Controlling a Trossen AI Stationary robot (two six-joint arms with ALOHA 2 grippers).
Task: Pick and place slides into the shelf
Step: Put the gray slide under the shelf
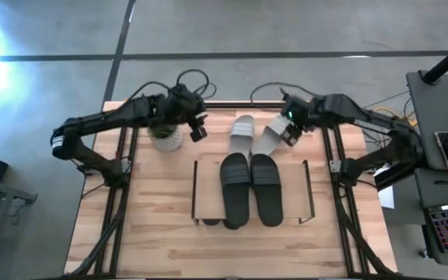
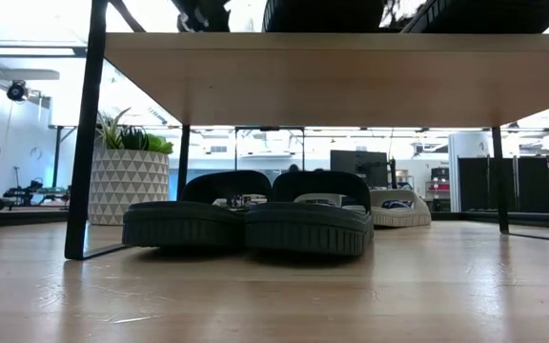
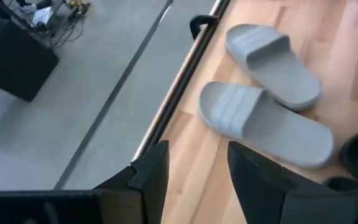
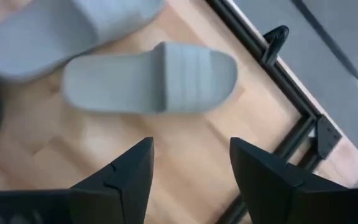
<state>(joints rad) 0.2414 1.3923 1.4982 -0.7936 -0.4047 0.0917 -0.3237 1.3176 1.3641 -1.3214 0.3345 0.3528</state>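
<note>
- Slides counted: two black (image 1: 251, 189) on top of the shelf (image 1: 208, 204), two more dark (image 2: 246, 221) under it, two light grey (image 1: 242, 134) on the tabletop (image 1: 169, 249) behind.
- Left gripper (image 1: 197, 128): right of the potted plant (image 1: 166, 137), fingers (image 3: 151, 171) apart, empty.
- Right gripper (image 1: 290, 134): over a grey slide, fingers (image 4: 129, 168) apart, empty.

Left arm: base at 9 o'clock, folded inward, forearm reaching toward 12 o'clock; left claw (image 1: 197, 128) at about 11 o'clock, fingers (image 3: 149, 168) parted, nothing between them. Right arm: base at 3 o'clock, forearm angled in; right claw (image 1: 290, 134) at about 1 o'clock, fingers (image 4: 132, 168) parted, nothing between them.
</note>
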